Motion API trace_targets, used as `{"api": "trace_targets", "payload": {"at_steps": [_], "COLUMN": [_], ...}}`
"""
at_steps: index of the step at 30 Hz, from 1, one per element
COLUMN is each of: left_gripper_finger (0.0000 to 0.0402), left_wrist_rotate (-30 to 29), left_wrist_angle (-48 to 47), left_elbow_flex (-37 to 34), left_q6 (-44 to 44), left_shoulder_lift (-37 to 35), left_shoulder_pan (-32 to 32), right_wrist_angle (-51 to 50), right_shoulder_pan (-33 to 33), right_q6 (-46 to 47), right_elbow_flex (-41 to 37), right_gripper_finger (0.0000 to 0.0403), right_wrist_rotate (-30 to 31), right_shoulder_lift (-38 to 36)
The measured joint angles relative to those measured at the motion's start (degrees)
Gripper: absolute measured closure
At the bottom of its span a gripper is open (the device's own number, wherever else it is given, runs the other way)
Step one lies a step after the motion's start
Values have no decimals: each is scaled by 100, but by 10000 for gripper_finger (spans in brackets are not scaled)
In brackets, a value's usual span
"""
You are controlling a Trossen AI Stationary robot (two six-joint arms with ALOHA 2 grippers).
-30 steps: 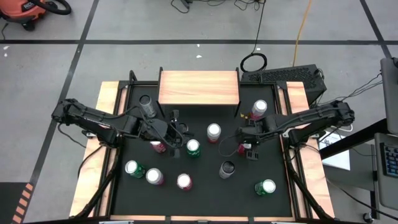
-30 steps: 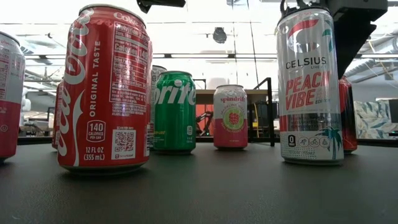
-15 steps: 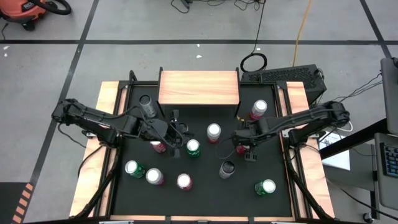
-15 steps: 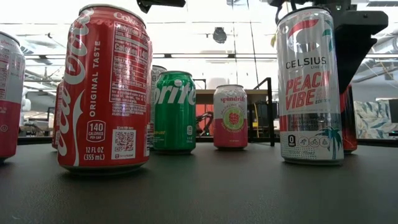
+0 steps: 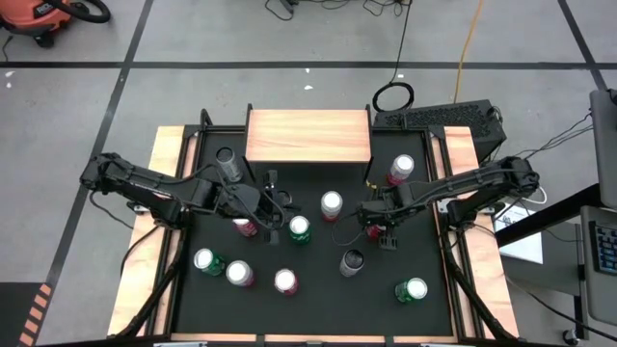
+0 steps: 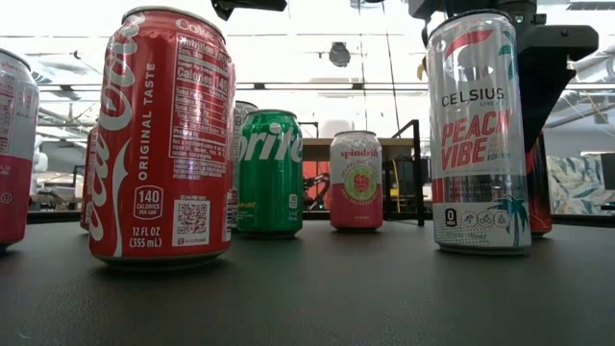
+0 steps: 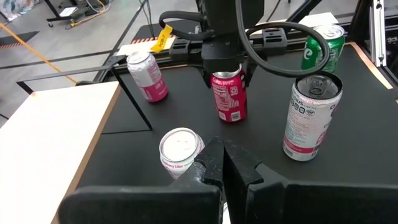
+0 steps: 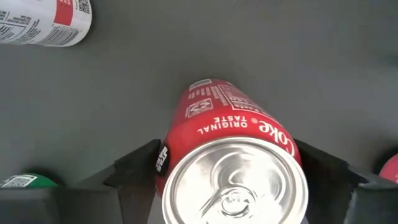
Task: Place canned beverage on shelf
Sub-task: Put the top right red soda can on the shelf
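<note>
A red Coca-Cola can (image 5: 373, 230) stands upright on the black mat (image 5: 318, 308), right of centre. It also shows in the left wrist view (image 7: 229, 96) and the right wrist view (image 8: 230, 143). My right gripper (image 5: 371, 221) is open above it, pointing down, with one finger on each side of the can's upper part (image 8: 227, 168). My left gripper (image 5: 273, 204) is shut and empty above the mat left of centre (image 7: 221, 165), beside a white-topped can (image 7: 180, 149). The wood-topped shelf (image 5: 308, 135) stands at the mat's far edge, and no can stands on it. My right gripper's fingers (image 8: 138, 167) come from above and stand close on either side of the red can's upper wall (image 8: 186, 118). I cannot tell whether they touch it. The can stands upright on the mat.
Several other cans stand on the mat: a green Sprite (image 5: 299, 229), a white-topped can (image 5: 331, 203), a pink can (image 5: 400, 169), a grey can (image 5: 228, 162), a tall Celsius can (image 5: 351, 262), and more along the near edge (image 5: 238, 274). A keyboard (image 5: 439, 118) lies behind the shelf's right end.
My right gripper has gone a little toward the table's left edge and now stands over the red can, its fingers straddling it. The can has stayed upright in its place.
</note>
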Motion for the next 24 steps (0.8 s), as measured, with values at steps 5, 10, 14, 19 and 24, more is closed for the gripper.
{"api": "trace_targets", "payload": {"at_steps": [5, 10, 14, 19, 24], "left_gripper_finger": [401, 401, 401, 401, 401], "left_wrist_rotate": [0, 0, 2, 2, 2], "left_wrist_angle": [-2, -2, -2, -2, -2], "left_elbow_flex": [0, 0, 0, 0, 0], "left_q6": [0, -2, -2, -2, 4], "left_shoulder_lift": [0, 0, -2, -2, 0], "left_shoulder_pan": [0, 2, 0, 0, 0], "right_wrist_angle": [0, -11, -14, -16, -13], "right_shoulder_pan": [0, 7, 7, 7, 24], "right_q6": [-28, -100, -118, 83, 337], "right_elbow_flex": [0, -3, -13, -13, -13], "right_gripper_finger": [121, 122, 123, 123, 123], "right_wrist_rotate": [2, 4, 13, 14, 13], "right_shoulder_lift": [0, -32, -175, -527, -987]}}
